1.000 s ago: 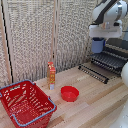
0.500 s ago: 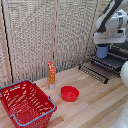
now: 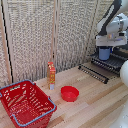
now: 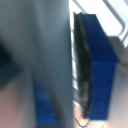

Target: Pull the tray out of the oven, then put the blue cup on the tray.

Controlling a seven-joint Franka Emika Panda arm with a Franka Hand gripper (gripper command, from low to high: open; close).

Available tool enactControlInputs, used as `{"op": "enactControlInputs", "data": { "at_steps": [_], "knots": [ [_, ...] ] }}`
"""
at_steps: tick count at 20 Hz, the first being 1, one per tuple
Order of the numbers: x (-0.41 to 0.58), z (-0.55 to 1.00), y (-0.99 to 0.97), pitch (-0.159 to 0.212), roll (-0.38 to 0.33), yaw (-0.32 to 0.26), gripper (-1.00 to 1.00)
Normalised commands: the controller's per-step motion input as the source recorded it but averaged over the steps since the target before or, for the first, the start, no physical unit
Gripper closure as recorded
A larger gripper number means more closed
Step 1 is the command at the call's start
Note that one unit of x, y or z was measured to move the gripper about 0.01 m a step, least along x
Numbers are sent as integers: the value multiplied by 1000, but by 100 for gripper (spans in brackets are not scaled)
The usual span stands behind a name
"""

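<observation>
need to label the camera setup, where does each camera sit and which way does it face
Exterior view: off the arm, across the wooden table toward a slatted screen; shows the white arm holding the slate-blue cylindrical cup over the dark barred metal tray, plus a red mesh basket.
Wrist view: on the wrist, very close and blurred, facing the cup; a grey finger shows.
Shared: the cup.

The arm (image 3: 114, 22) is formed of rounded white segments joined by darker grey bands at the joints. A boxy white-and-grey wrist block (image 3: 111, 40) is seen below. In the wrist view, a blurred grey finger is made out beside the blue cup.
</observation>
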Motion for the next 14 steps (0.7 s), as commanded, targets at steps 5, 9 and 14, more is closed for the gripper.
{"op": "enactControlInputs", "data": {
  "at_steps": [5, 9, 14],
  "knots": [
    [14, 425, 38, 4, -60, -98, -100],
    [114, 780, 62, -1, -16, -157, -100],
    [118, 767, 146, 0, -2, -144, -100]
  ]
}}
